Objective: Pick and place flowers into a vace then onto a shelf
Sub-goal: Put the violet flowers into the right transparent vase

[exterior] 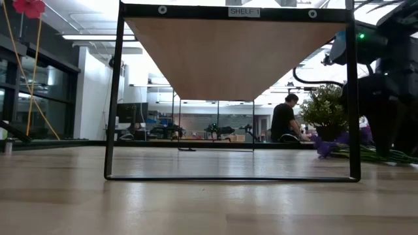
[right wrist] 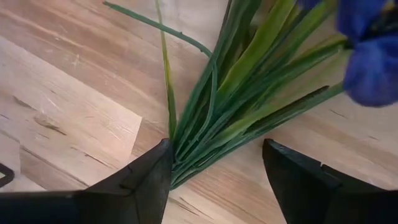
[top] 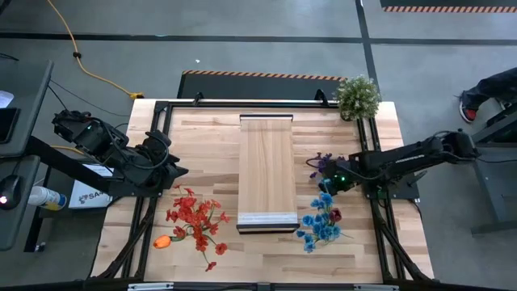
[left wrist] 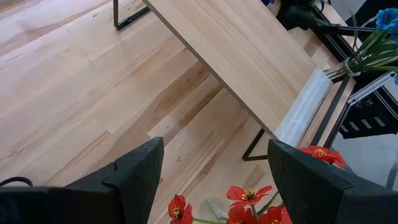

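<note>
Shelf (top: 266,170): bare; no vase visible. Flowers (top: 321,220) lie on the table (top: 202,129). Right gripper (right wrist: 214,180) spread around green stems; left gripper (left wrist: 214,180) spread, empty, over red blooms.

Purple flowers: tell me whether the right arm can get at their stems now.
Probably yes. The right end effector hangs open right over the green stems of the purple flowers, with nothing between.

Probably a robotics lab: a person (exterior: 285,117) at benches behind glass partitions (exterior: 215,121), concrete floor (top: 266,32).
</note>
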`<action>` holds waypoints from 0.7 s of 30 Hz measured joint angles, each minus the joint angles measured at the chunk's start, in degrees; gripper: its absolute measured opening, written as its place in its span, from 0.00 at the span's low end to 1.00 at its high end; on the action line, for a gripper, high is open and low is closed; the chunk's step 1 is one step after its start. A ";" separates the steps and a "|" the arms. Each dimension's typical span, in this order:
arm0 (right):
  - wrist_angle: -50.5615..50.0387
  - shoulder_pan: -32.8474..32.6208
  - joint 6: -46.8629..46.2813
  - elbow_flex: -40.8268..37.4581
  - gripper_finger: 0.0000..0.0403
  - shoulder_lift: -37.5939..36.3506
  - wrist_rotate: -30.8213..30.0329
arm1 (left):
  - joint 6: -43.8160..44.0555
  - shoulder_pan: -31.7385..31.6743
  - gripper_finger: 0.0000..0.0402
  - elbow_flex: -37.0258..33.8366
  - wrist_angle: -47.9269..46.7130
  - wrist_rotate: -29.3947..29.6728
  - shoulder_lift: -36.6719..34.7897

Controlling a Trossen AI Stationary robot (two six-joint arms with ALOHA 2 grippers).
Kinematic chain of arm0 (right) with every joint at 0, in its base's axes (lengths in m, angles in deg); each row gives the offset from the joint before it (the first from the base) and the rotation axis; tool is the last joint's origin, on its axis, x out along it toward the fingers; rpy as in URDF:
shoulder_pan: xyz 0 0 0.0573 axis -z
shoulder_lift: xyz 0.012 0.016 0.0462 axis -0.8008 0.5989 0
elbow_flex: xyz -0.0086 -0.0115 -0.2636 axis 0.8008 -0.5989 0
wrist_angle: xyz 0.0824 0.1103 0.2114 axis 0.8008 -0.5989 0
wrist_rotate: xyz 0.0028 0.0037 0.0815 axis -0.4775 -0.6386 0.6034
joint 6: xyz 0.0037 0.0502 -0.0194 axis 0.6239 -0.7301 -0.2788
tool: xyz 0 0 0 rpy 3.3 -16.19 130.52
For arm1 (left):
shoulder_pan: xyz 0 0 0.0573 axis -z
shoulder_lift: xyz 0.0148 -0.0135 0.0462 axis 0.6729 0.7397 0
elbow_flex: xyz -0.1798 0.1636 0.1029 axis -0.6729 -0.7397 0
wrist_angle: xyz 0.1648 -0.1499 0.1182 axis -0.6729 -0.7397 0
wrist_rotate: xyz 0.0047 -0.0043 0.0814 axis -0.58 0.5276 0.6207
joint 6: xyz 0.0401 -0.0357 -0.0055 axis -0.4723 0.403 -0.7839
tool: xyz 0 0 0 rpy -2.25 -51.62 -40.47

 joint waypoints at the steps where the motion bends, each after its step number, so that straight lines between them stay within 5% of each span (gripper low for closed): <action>1: 0.00 0.01 0.16 0.05 0.59 0.65 0.06 | 0.00 0.00 0.80 0.01 0.00 -0.01 0.00; 21: -0.72 -0.02 -0.66 -0.22 0.41 1.53 -1.06 | -0.03 0.00 0.80 0.01 -0.13 -0.05 0.00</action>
